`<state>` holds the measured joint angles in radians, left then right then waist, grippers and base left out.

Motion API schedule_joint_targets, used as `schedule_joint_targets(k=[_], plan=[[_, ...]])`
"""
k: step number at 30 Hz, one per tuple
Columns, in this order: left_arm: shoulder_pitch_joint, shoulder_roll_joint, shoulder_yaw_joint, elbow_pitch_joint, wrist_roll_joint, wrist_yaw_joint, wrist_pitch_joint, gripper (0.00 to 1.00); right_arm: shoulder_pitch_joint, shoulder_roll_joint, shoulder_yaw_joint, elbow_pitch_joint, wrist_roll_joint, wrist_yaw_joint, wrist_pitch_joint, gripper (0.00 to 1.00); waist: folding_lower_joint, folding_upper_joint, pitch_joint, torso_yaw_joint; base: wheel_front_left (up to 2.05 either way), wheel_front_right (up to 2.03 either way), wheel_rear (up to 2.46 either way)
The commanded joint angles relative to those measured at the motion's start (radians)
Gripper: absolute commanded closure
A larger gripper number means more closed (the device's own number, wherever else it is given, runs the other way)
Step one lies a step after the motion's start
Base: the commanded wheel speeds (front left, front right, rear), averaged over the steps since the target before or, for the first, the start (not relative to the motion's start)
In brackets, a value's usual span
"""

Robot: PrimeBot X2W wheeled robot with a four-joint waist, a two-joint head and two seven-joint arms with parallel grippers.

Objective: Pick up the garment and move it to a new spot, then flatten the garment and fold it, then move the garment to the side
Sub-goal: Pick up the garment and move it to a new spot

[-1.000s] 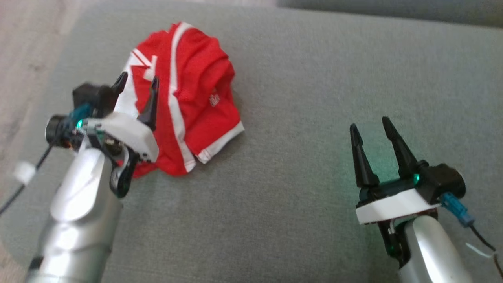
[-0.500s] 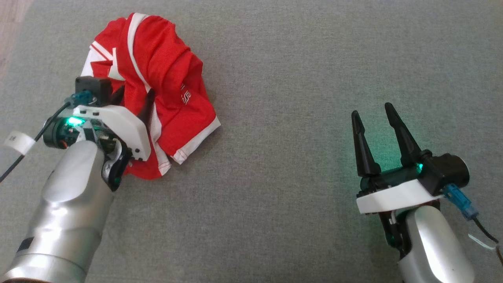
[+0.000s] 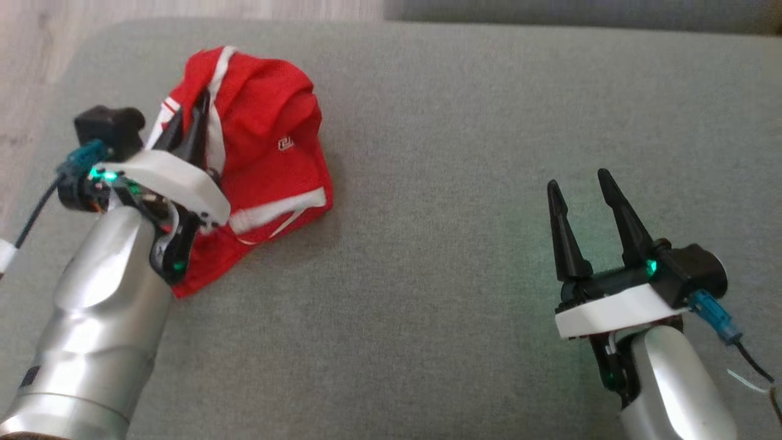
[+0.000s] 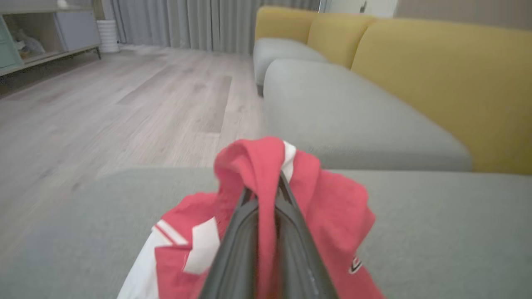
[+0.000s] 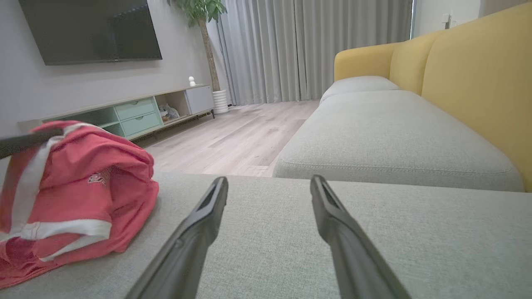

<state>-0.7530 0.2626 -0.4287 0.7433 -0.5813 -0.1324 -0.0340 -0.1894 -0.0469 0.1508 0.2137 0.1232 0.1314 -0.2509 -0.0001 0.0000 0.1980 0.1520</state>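
Red garment [image 3: 269,153] near cushion's [image 3: 464,256] left edge

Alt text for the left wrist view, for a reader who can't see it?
The left gripper has its fingers shut on a fold of the red garment over a grey cushion; wood floor and a yellow sofa lie beyond.

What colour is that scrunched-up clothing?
Red fabric garment with white stripes and trim; clearest in the head view.

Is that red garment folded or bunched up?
Bunched up: the red garment lies in a crumpled heap on the grey cushion, one fold pinched in the shut left gripper.
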Motion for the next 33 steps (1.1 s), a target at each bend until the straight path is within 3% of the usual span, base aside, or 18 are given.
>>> schedule_joint_targets(k=[1, 9, 20, 26, 33], plan=[[-0.032, 0.050, 0.046, -0.068, -0.019, 0.002, -0.022, 1.00, 0.004, -0.003, 0.018, -0.024, 0.013, -0.001, -0.011, 0.00, 0.0001, 0.0000, -0.045, -0.002, 0.00, 0.00, 0.00], [0.050, 0.063, 0.095, -0.335, -0.077, 0.046, -0.021, 1.00, 0.039, -0.003, 0.020, -0.020, 0.040, -0.001, -0.011, 0.00, 0.0001, 0.0000, -0.102, -0.019, 0.00, 0.00, 0.00], [0.106, 0.042, 0.050, -0.617, -0.096, 0.106, 0.100, 1.00, 0.025, -0.003, 0.022, -0.043, 0.061, -0.001, -0.011, 0.00, 0.0001, 0.0000, -0.084, -0.128, 0.00, 0.00, 0.00], [0.088, 0.021, -0.011, -0.674, -0.090, 0.109, 0.176, 1.00, 0.004, -0.003, 0.027, -0.067, 0.080, -0.001, -0.011, 0.00, 0.0001, 0.0000, -0.043, -0.236, 0.00, 0.00, 0.00], [0.018, 0.013, -0.063, -0.616, -0.057, 0.096, 0.223, 1.00, -0.019, -0.003, 0.054, -0.105, 0.108, -0.001, -0.011, 0.00, 0.0001, 0.0000, 0.020, -0.385, 0.00, 0.00, 0.00]])
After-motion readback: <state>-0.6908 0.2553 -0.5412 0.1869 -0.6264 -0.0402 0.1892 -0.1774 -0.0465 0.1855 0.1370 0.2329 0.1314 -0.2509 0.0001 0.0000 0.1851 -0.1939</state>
